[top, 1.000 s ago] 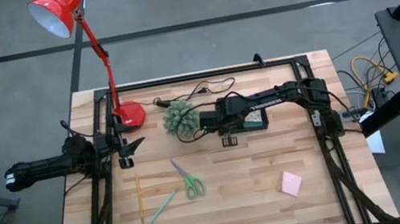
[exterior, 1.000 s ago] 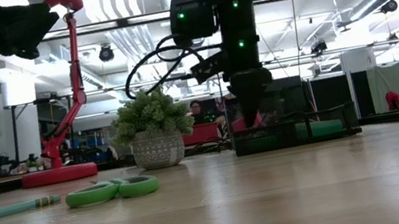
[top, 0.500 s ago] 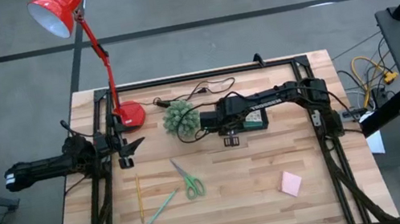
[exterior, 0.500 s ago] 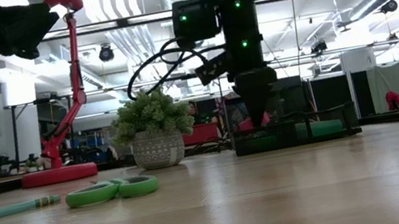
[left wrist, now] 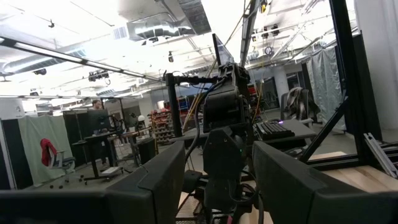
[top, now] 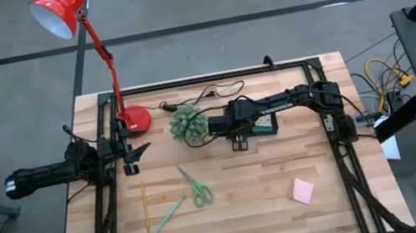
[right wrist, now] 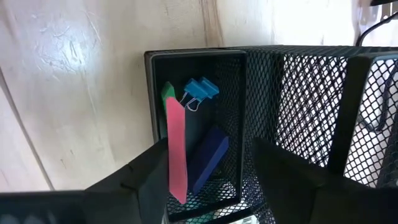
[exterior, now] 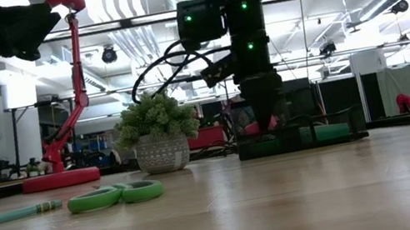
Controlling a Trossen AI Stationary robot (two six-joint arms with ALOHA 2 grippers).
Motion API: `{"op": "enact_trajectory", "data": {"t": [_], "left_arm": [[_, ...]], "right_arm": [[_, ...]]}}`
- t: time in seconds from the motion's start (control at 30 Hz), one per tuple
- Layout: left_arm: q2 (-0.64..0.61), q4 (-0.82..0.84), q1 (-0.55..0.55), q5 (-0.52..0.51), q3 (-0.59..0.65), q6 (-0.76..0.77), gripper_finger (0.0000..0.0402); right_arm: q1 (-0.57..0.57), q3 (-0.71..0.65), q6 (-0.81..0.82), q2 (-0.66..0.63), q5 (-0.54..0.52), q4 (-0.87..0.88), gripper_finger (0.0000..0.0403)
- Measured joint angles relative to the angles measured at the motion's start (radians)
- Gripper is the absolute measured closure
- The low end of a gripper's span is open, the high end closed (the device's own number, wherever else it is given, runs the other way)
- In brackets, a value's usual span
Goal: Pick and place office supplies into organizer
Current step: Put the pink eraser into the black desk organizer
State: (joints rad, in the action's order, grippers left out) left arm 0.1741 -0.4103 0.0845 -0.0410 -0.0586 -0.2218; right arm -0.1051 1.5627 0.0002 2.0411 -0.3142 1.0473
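Wooden bench (top: pixel 240 204) under a black frame, arms reaching in from either side. Red lamp (top: pixel 59 13) at far left, base beside the plant (top: pixel 186 124). Right arm stretched leftward across the far half, its claw (top: pixel 237 139) hanging over the left end of the organizer (top: pixel 264 124), likely so a dropped item falls straight into a compartment. Fingers apart, nothing between them. Left claw (top: pixel 136 152) parked at the left edge, near the lamp base, fingers apart and empty, seemingly waiting clear of the work.

Still out on the bench, near of the plant: scissors (top: pixel 197 188), pen (top: pixel 169 215), pencil (top: pixel 145 207); pink pad (top: pixel 303 190) alone toward the near right. Judged well short of done.

Seen only from the right wrist: inside of the mesh compartment, with a pink strip (right wrist: pixel 176 152) standing on end, a blue clip (right wrist: pixel 199 92) and a dark blue block (right wrist: pixel 208 155) leaning inside. Hidden from above by the arm. Seen only from bench level: claw (exterior: pixel 262 113) dipping down to the organizer (exterior: pixel 301 133) rim, scissors (exterior: pixel 113 195) and pen (exterior: pixel 7 216) lying flat in front. Left wrist view: only the other arm and the room.
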Motion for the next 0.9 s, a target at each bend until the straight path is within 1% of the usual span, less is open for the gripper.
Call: {"op": "enact_trajectory", "data": {"t": [0.2,0.4,0.8,0.9], "left_arm": [[0.0,0.0,0.0,0.0,0.0,0.0,0.0226],[0.0,0.0,0.0,0.0,0.0,0.0,0.0226],[0.0,0.0,0.0,0.0,0.0,0.0,0.0226],[0.0,0.0,0.0,0.0,0.0,0.0,0.0226]], "right_arm": [[0.0,0.0,0.012,-0.001,0.004,0.0,0.0182],[0.006,0.016,0.107,-0.003,0.006,0.005,0.0183],[0.015,0.021,0.123,-0.003,0.002,0.127,0.0183],[0.015,0.021,0.127,-0.003,-0.001,0.131,0.0183]]}}
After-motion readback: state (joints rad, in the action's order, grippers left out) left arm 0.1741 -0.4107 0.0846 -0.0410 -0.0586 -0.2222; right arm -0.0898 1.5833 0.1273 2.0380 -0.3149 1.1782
